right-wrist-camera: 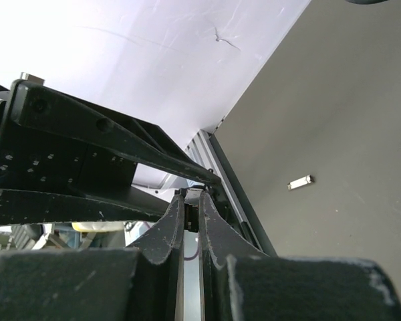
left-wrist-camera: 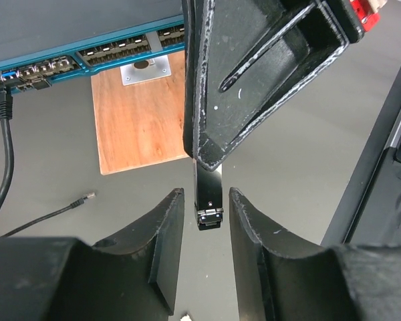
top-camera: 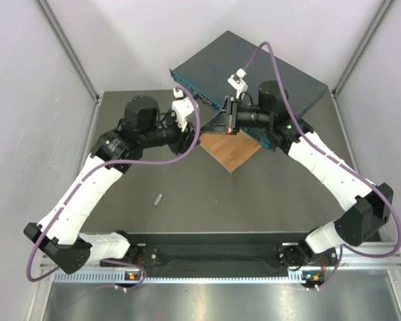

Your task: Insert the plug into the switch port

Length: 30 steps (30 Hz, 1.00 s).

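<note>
plug held between the two pincers, short of the switch

the right pincer is clamped almost closed on the plug, a thin black strip with a metal latch at its free end. that end sticks out past the tips of the right pincer and hangs in the gap of the left pincer. the left pincer is spread open, with a finger on either side of the plug and a sliver of space showing on both sides.

the two pincers meet above the tabletop, over the far end of the wooden board. the switch lies flat at the far end, with its teal row of sockets facing the arms. a black cable is plugged in at one end of that row. a loose cable end and a small pale piece lie apart on the tabletop.
</note>
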{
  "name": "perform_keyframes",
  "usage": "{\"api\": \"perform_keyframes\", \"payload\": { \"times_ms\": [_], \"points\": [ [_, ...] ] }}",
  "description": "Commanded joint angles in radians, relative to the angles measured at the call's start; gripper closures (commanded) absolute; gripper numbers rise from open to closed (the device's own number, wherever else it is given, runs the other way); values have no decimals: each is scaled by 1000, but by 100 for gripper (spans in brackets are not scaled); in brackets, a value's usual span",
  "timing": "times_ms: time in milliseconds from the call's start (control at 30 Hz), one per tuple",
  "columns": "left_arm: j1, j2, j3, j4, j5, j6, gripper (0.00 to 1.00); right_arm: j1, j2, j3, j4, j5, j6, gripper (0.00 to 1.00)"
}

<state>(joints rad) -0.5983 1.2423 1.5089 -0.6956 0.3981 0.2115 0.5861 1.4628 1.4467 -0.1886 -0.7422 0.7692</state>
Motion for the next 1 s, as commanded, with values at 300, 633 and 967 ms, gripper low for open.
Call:
{"api": "perform_keyframes", "payload": {
  "times_ms": [300,633,967],
  "points": [
    [-3,-29,-33,65,-27,3,61,-2,-7,-22,78,-5,108,100],
    [-6,-20,-44,82,-21,-3,88,-2,-2,-26,95,-13,136,100],
    [0,-24,-50,56,-35,-87,100,-101,-51,69,11,-10,-26,17]
  ]
}}
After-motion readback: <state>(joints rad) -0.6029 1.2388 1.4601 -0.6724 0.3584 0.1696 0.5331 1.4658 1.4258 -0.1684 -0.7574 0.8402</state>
